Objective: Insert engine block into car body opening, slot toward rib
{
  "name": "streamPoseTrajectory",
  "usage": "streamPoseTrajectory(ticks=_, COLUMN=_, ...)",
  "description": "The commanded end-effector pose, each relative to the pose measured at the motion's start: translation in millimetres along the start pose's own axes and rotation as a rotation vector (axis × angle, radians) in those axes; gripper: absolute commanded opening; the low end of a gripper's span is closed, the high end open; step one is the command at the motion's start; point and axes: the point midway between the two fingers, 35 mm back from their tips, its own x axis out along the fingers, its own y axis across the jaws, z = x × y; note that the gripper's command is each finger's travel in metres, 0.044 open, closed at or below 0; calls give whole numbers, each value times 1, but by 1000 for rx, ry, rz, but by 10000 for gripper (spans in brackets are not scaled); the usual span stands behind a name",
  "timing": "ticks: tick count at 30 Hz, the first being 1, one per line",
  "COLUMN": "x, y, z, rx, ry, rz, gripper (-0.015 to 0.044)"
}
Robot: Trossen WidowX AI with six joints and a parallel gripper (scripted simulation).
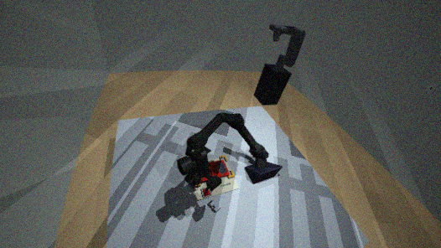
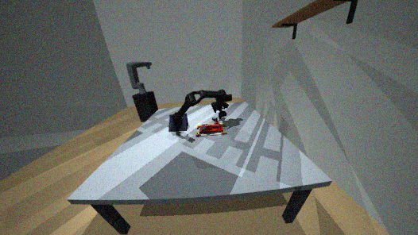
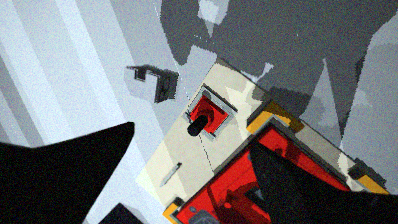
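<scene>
Hovering with the black two-fingered gripper [image 1: 205,182] [image 2: 221,114] [image 3: 194,137] spread wide, gripping nothing. Probably needing centring over the grey notched block [image 1: 214,206] [image 2: 214,119] [image 3: 167,86] before descending.

red car body [image 1: 218,167] [image 2: 211,129] [image 3: 235,172], yellow corners; cream board [image 1: 228,186] [image 3: 227,82].

Arm [image 1: 231,120] [image 2: 192,98] w/ elbow up, wrist [image 1: 197,144] [image 2: 225,96] out front, jaws wide open, pointing dn
</scene>
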Motion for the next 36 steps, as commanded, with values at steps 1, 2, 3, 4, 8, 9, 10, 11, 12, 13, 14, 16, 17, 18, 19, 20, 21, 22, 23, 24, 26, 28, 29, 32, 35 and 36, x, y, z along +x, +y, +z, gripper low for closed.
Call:
streamPoseTrajectory(ticks=1, x=7, y=33, z=7, rx=13, ry=36, rz=-100, gripper=440)
streamPoseTrajectory(ticks=2, x=8, y=42, z=9, rx=16, ry=39, rz=-128, gripper=440)
streamPoseTrajectory(ticks=3, x=9, y=51, z=10, rx=19, ry=41, rz=-156, gripper=440)
streamPoseTrajectory(ticks=4, x=10, y=60, z=12, rx=21, ry=41, rz=-184, gripper=440)
streamPoseTrajectory(ticks=8, x=14, y=95, z=15, rx=29, ry=27, rz=-302, gripper=440)
streamPoseTrajectory(ticks=9, x=15, y=104, z=14, rx=29, ry=22, rz=-326, gripper=440)
streamPoseTrajectory(ticks=10, x=16, y=109, z=13, rx=29, ry=18, rz=-340, gripper=440)
streamPoseTrajectory(ticks=11, x=16, y=111, z=13, rx=29, ry=17, rz=-345, gripper=440)
streamPoseTrajectory(ticks=12, x=16, y=111, z=13, rx=29, ry=17, rz=-345, gripper=440)
streamPoseTrajectory(ticks=13, x=16, y=111, z=13, rx=29, ry=17, rz=-345, gripper=440)
streamPoseTrajectory(ticks=14, x=16, y=111, z=13, rx=29, ry=17, rz=-345, gripper=440)
streamPoseTrajectory(ticks=16, x=16, y=111, z=13, rx=29, ry=17, rz=-345, gripper=440)
streamPoseTrajectory(ticks=17, x=18, y=110, z=13, rx=29, ry=16, rz=-345, gripper=440)
streamPoseTrajectory(ticks=18, x=25, y=107, z=14, rx=29, ry=16, rz=-345, gripper=440)
streamPoseTrajectory(ticks=19, x=37, y=103, z=14, rx=29, ry=16, rz=-345, gripper=440)
streamPoseTrajectory(ticks=20, x=48, y=99, z=13, rx=29, ry=16, rz=-346, gripper=440)
streamPoseTrajectory(ticks=21, x=55, y=96, z=12, rx=29, ry=16, rz=-346, gripper=440)
streamPoseTrajectory(ticks=22, x=57, y=95, z=12, rx=30, ry=16, rz=-346, gripper=440)
streamPoseTrajectory(ticks=23, x=57, y=95, z=12, rx=30, ry=16, rz=-346, gripper=440)
streamPoseTrajectory(ticks=24, x=57, y=95, z=12, rx=30, ry=16, rz=-346, gripper=440)
streamPoseTrajectory(ticks=26, x=59, y=95, z=12, rx=30, ry=16, rz=-346, gripper=440)
streamPoseTrajectory(ticks=28, x=67, y=91, z=12, rx=30, ry=16, rz=-347, gripper=440)
streamPoseTrajectory(ticks=29, x=70, y=90, z=11, rx=30, ry=17, rz=-347, gripper=440)
streamPoseTrajectory(ticks=32, x=71, y=89, z=11, rx=30, ry=17, rz=-347, gripper=440)
streamPoseTrajectory(ticks=35, x=74, y=88, z=11, rx=30, ry=17, rz=-347, gripper=440)
streamPoseTrajectory(ticks=36, x=75, y=88, z=11, rx=30, ry=16, rz=-347, gripper=440)
